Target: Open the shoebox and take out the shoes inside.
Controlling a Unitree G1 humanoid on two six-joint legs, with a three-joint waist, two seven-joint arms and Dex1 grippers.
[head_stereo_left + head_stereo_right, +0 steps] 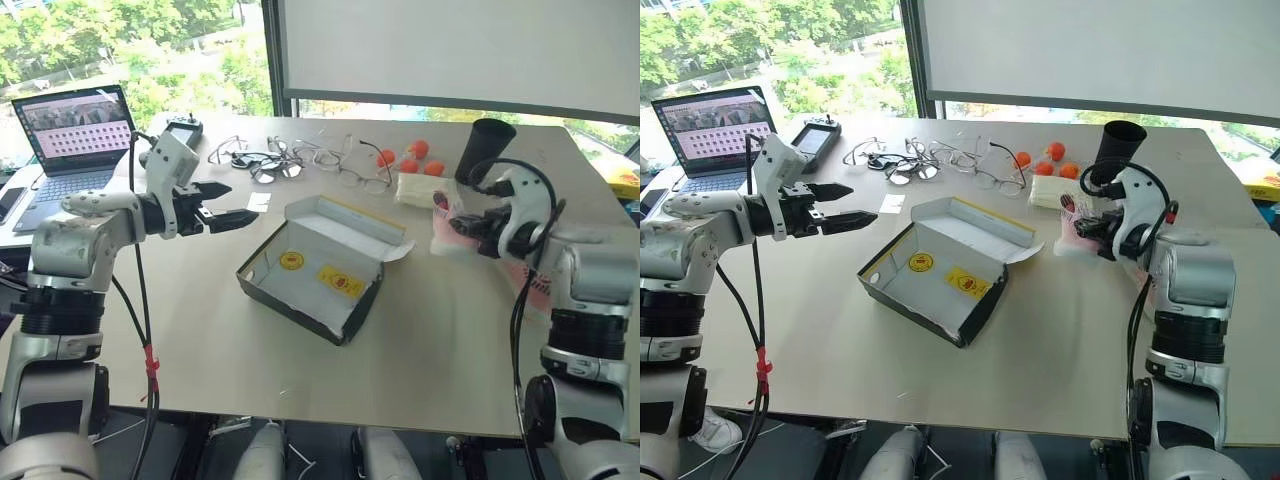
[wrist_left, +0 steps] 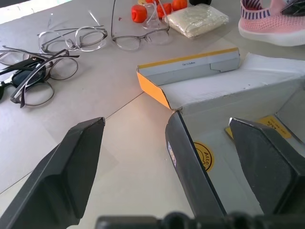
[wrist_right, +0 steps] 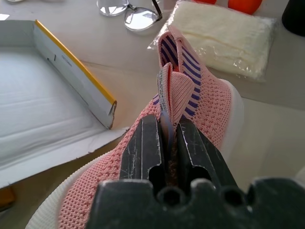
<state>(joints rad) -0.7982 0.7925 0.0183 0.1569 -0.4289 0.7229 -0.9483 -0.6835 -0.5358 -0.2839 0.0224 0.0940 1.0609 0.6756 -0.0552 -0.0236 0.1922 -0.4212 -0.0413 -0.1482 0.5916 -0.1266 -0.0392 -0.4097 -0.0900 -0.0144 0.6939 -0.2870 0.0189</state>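
Note:
The shoebox (image 1: 300,240) lies open mid-table, grey inside with yellow stickers, and its yellow-edged lid flap stands at the far side. Nothing lies in it. My left gripper (image 1: 243,203) is open just left of the box, its fingers either side of the far-left corner wall (image 2: 183,157). One pink shoe (image 3: 200,95) with a white sole is right of the box, beside the white packet. My right gripper (image 3: 167,126) is shut on its collar, low over the table. A pink patch (image 1: 525,280) shows under my right forearm, and I cannot tell what it is.
Several pairs of glasses (image 1: 270,160) are spread at the back, with orange balls (image 1: 410,158) and a white cloth packet (image 1: 420,188) to their right. A black cup (image 1: 485,150) stands behind my right gripper. A laptop (image 1: 75,130) and a controller (image 1: 182,128) sit at the far left.

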